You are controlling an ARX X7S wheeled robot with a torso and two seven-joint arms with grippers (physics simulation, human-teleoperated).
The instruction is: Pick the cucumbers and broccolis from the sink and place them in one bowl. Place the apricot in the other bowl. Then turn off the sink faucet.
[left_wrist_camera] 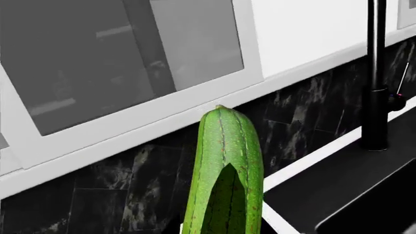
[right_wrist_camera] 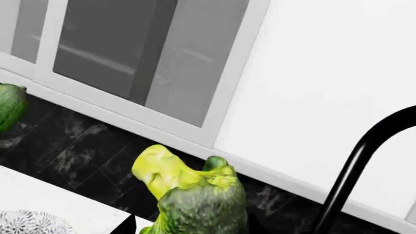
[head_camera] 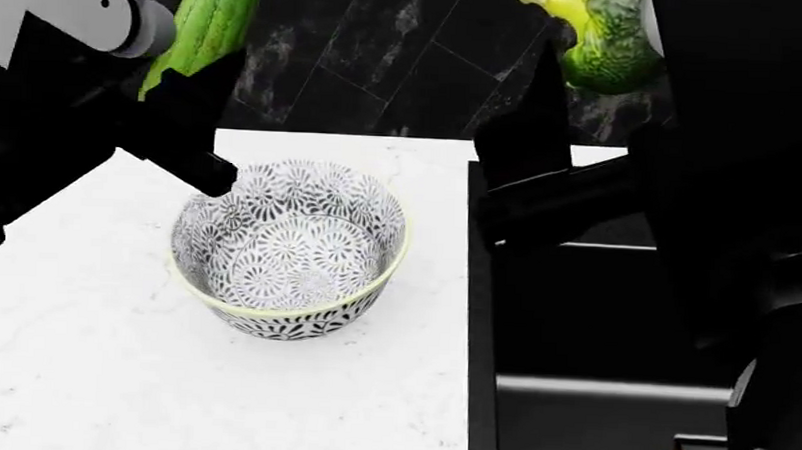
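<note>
I have my left gripper clamped on the cucumber and my right gripper on the broccoli, both raised above the counter so each can drop into the empty bowl between them.

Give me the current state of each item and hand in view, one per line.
cucumber: held upright in the left hand, lifted above the counter.
broccoli: held in the right hand, lifted near the sink edge.
patterned bowl: upright on the white counter, empty.
left hand: shut on the cucumber.
right hand: shut on the broccoli.
faucet: upright; no water stream visible.
</note>
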